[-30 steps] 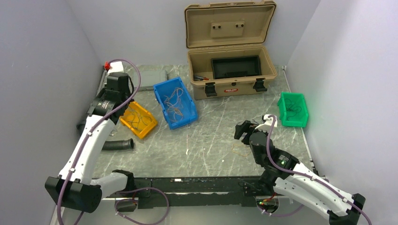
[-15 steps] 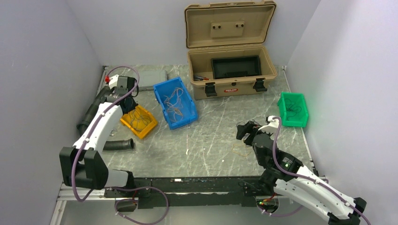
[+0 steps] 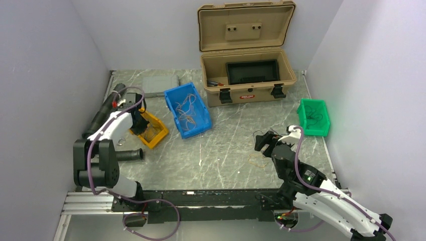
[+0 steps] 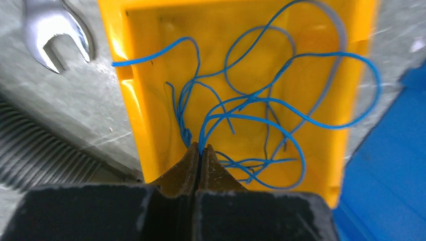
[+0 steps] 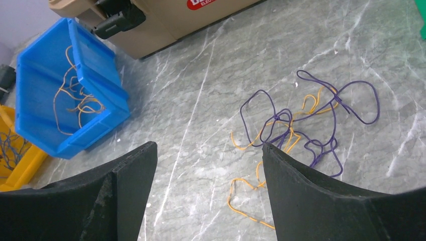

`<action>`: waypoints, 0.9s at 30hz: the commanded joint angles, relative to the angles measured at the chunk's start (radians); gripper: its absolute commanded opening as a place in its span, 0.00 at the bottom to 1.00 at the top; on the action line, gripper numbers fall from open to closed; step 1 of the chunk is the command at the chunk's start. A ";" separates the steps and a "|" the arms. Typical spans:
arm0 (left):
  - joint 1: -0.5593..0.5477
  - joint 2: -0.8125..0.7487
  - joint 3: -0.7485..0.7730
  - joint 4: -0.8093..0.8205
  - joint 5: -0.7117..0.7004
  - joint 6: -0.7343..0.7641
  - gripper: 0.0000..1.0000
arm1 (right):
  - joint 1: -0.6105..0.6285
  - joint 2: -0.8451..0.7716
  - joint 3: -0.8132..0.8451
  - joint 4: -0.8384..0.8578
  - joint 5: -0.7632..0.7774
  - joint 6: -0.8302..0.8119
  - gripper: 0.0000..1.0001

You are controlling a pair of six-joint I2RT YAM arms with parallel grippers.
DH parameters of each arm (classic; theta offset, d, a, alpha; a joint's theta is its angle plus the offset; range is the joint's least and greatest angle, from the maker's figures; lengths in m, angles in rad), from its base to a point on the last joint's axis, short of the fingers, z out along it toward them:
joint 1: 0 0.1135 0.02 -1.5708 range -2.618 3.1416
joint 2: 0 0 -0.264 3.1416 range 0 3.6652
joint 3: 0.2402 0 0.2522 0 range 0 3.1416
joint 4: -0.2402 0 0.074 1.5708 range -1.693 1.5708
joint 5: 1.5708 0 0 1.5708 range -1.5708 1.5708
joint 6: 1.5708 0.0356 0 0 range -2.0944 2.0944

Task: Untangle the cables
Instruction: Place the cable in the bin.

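Thin blue cables (image 4: 241, 116) lie looped inside a yellow bin (image 4: 135, 115), which stands at the table's left (image 3: 156, 136). My left gripper (image 4: 201, 148) reaches into that bin (image 3: 140, 123), shut on one blue strand that comes out between its tips. A tangle of purple and orange cables (image 5: 296, 120) lies on the marble table right of centre (image 3: 258, 159). My right gripper (image 5: 208, 148) hangs open well above the table, over the tangle (image 3: 263, 140), holding nothing.
A blue bin (image 3: 176, 95) with orange wires stands next to the yellow one. An open tan case (image 3: 246, 95) is at the back, a green bin (image 3: 321, 128) at the right. A black corrugated hose (image 3: 125, 154) and a wrench (image 4: 50, 30) lie left.
The left arm has folded back and down, bringing its shut gripper low into the yellow bin. The right arm has drifted slightly right, gripper still open.
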 commanded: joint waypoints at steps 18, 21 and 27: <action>-0.004 -0.223 0.101 -0.048 0.047 0.072 0.58 | -0.206 0.340 0.093 -0.223 -0.049 0.271 1.00; -0.021 -0.321 0.096 -0.029 0.123 0.127 0.72 | -0.502 0.315 0.040 -0.091 -0.361 0.124 1.00; -0.038 -0.488 -0.024 0.177 0.572 0.326 0.95 | -0.694 0.412 0.035 -0.025 -0.549 0.015 0.92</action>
